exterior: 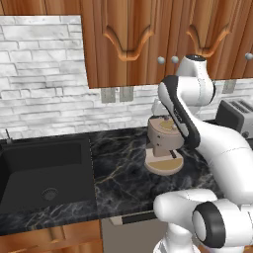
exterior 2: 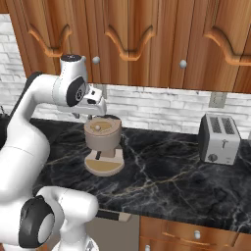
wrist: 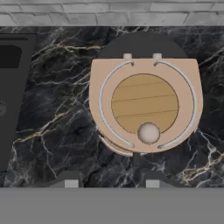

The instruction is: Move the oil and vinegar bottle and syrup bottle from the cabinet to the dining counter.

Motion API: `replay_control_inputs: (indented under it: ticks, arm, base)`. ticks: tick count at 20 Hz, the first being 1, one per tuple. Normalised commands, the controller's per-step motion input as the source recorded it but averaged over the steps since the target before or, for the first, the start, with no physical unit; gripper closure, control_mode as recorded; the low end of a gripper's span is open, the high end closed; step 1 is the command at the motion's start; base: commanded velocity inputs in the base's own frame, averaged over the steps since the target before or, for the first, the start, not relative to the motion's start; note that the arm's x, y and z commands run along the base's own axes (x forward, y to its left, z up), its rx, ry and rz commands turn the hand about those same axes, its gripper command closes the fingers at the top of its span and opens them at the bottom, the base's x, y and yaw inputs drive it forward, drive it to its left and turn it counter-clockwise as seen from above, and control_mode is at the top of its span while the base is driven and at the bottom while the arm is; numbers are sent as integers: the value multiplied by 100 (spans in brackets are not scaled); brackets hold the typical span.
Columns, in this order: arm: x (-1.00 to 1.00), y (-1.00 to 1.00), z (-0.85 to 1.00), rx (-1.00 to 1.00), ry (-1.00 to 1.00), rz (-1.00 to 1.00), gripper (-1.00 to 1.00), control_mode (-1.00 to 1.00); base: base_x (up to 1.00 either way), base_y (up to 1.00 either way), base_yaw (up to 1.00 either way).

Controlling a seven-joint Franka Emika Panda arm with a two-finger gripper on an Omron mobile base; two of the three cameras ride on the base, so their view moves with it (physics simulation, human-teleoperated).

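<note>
A: Status on the gripper (wrist: 111, 183)?

B: Hanging directly above the tan appliance (wrist: 144, 103), pointing straight down at its round lid. Fingertips (wrist: 71, 183) spread partway, bare marble showing in the gap, pinching nothing. Only the very tips visible at the frame edge, so spacing probably moderate rather than wide.

A: Contact with the appliance?

B: None seen. Clearly above the lid, not touching.

A: Cabinet?

B: Cabinet (exterior: 128, 44) on the wall above and behind the tan appliance. Reddish-brown, curved carved panels, all doors shut. Small round silver knobs (exterior: 161, 60) up and slightly right of the appliance in the left base view. Contents hidden behind the doors.

A: Around the appliance?

B: Sitting on the black marble sink counter (exterior 2: 162, 171), close to the grey-white brick backsplash (exterior: 44, 74). Dark sink (exterior: 44, 173) well to its left. Silver two-slot toaster (exterior 2: 219, 138) well to its right, against the wall. Pair of wall outlets (exterior: 117, 94) up and left of it, just under the cabinet.

A: Arm?

B: White arm (exterior: 197, 128) rising in front of the appliance to its right, elbow up near the cabinet's lower edge, wrist folded back down over the lid.
</note>
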Motion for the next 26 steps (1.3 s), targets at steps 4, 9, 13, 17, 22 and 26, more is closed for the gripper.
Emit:
replay_control_inputs:
  ticks: [4,9,13,17,22,26]
  arm:
    - [-27,0,0,0,-9,0,-100,-100]
    - [-61,-10,0,3,-54,1,-100,-100]
    - [-23,-23,30,7,-60,2,-100,-100]
    - [0,-6,60,2,-46,0,-100,-100]
    - [-8,0,68,0,-34,-1,-100,-100]
    - [-7,0,74,0,-33,-2,-100,-100]
  base:
    - [0,0,0]
    - [0,0,0]
    - [0,0,0]
    - [0,0,0]
    - [0,0,0]
    - [0,0,0]
